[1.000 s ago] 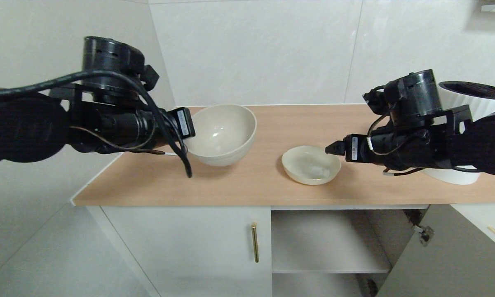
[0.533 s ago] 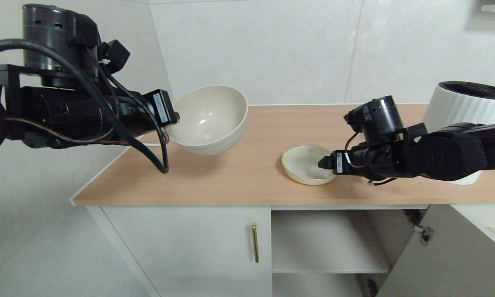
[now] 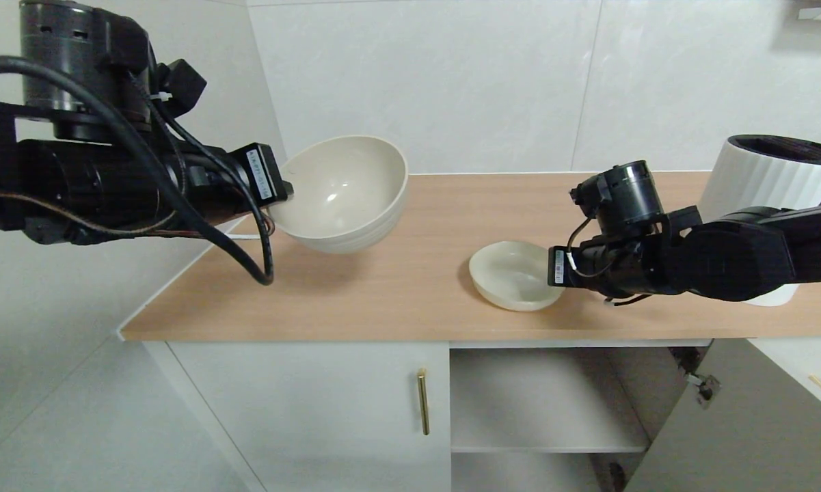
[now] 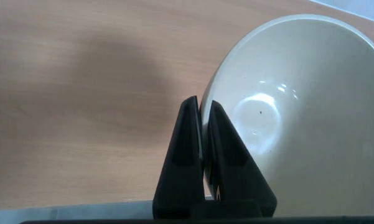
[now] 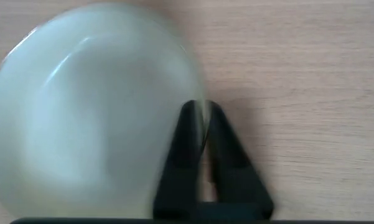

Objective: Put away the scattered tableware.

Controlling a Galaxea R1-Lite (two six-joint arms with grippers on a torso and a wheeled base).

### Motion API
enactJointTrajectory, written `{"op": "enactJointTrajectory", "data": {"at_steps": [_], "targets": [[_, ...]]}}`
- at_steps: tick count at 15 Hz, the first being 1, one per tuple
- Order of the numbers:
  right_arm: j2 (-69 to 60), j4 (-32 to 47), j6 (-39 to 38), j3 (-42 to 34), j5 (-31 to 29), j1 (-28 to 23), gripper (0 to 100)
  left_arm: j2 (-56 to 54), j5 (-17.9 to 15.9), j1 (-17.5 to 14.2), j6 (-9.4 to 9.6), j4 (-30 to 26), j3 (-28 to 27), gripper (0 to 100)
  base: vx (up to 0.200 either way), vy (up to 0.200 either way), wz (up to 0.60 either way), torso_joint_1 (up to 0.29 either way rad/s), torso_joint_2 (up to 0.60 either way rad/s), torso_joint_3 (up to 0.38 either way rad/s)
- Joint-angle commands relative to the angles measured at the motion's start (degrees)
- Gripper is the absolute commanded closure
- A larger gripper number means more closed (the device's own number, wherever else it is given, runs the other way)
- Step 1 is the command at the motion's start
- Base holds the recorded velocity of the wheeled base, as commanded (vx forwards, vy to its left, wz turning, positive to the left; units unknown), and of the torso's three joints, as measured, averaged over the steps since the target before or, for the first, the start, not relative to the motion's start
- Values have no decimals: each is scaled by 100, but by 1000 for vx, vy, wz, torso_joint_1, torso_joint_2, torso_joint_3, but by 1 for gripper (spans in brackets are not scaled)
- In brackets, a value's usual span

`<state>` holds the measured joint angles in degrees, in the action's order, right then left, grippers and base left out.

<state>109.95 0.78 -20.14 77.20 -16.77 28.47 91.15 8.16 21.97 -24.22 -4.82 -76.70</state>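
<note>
Since 0.5 s ago L gripper (image 3: 284, 188) sits a bit higher w/ big bowl (image 3: 345, 191), above counter (image 3: 383, 301) far-left. R gripper (image 3: 550, 266) now nips right rim of small dish (image 3: 509, 273), mid-counter. Both jaws clamped on rims; lift slow, keep level.

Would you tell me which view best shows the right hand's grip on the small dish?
The right wrist view: the right hand pinches the small dish at its rim, one finger inside, one outside. The head view shows most of the dish, its gripped edge behind the hand.
</note>
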Motion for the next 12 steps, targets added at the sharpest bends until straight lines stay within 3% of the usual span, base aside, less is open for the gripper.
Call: {"op": "enactJointTrajectory", "data": {"at_steps": [1, 6, 11, 12], "targets": [[-167, 19, 10, -47, 25, 45, 100, -106, -7, 1, 5, -2, 59, 100, 0, 0, 0, 0, 0, 0], [-694, 63, 1, -258, 34, 291, 100, -282, -7, 44, 14, -2, 244, 100, 0, 0, 0, 0, 0, 0], [-1766, 177, 19, -1032, 34, 722, 100, -1117, 19, 625, 111, 7, 1263, 100, 0, 0, 0, 0, 0, 0], [-2065, 335, 1, -1383, -19, 810, 100, -1301, 63, 730, 102, -2, 1667, 100, 0, 0, 0, 0, 0, 0]]}}
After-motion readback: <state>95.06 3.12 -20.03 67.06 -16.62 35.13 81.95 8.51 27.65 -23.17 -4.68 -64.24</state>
